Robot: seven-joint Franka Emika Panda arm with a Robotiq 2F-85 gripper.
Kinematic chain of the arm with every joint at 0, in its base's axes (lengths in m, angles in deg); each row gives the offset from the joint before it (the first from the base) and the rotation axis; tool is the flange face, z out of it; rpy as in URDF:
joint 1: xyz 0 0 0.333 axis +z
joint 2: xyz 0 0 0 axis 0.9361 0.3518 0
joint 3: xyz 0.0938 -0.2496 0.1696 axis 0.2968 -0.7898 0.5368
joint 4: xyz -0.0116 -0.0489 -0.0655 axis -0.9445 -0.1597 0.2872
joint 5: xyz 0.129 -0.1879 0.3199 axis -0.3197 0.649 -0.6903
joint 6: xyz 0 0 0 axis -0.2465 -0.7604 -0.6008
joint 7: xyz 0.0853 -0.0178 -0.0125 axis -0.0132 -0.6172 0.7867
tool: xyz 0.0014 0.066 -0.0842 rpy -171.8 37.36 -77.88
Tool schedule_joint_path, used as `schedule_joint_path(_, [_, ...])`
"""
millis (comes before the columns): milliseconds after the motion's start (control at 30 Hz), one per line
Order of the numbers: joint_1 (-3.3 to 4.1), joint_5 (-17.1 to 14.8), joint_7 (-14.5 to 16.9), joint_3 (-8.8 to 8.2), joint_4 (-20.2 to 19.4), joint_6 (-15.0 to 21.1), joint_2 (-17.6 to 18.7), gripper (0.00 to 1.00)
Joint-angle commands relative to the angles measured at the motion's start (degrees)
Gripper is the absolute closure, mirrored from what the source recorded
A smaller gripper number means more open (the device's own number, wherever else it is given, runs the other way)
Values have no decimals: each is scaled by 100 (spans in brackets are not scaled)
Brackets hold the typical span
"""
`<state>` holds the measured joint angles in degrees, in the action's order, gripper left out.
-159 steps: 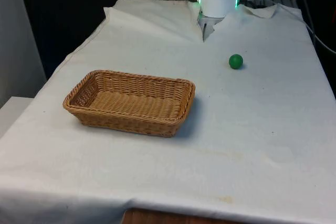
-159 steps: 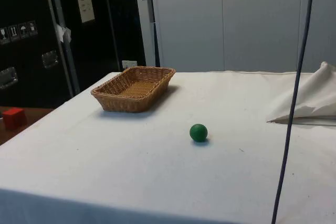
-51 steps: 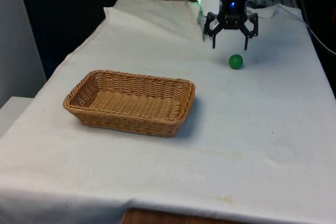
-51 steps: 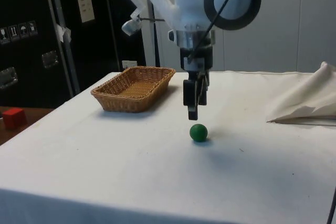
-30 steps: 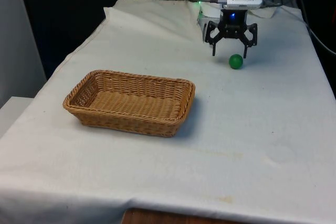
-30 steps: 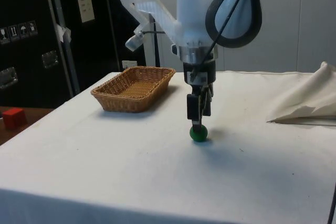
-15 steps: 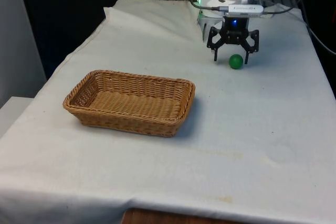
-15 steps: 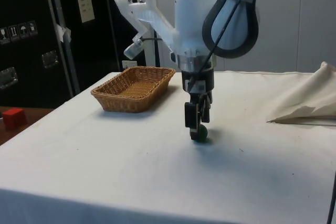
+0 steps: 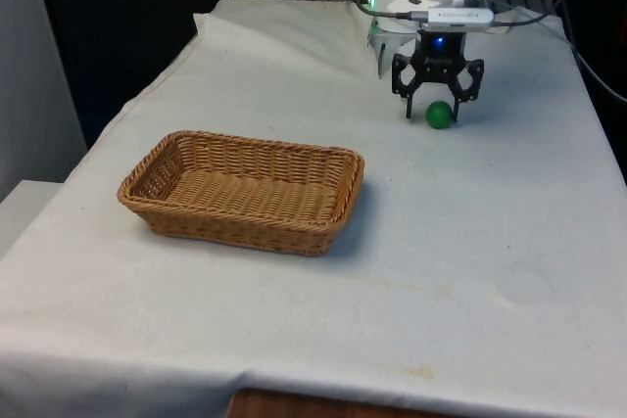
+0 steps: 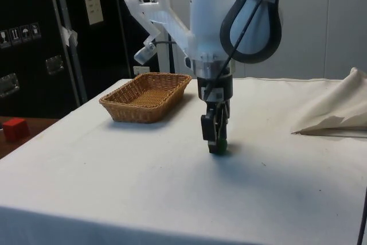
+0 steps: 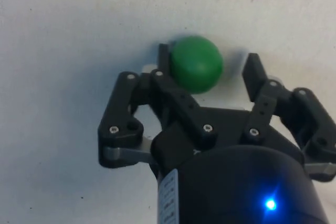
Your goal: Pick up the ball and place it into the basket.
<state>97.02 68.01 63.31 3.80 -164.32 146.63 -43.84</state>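
Around the ball [image 11: 196,64] — end effector [image 11: 208,69], seemingly unclosed.

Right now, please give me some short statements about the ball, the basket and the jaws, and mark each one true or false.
1. The ball lies on the cloth. True.
2. The ball is inside the basket. False: it lies apart from the basket, toward the front view's right.
3. The gripper has its jaws shut tight on the ball. False: they are open, one on each side of it, with a gap at one side.
4. The basket holds nothing. True.
5. The ball is red. False: it is green.
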Motion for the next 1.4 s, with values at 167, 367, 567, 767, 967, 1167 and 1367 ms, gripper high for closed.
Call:
schedule_joint_path(167, [6, -6, -17, 11, 17, -6, 11, 100])
schedule_joint_path(367, [11, -6, -23, 11, 17, -11, 17, 100])
schedule_joint_path(567, [34, 103, -46, -80, -6, -120, -172, 100])
schedule_joint_path(767, [-11, 80, 11, -34, -17, -275, -418, 100])
schedule_joint_path(967, [-34, 413, -97, -143, -29, -653, -837, 100])
schedule_joint_path(1167, [-80, 561, -92, -166, 0, -974, -1129, 100])
schedule_joint_path(1367, [-120, 682, -57, -212, 120, -1278, -1364, 100])
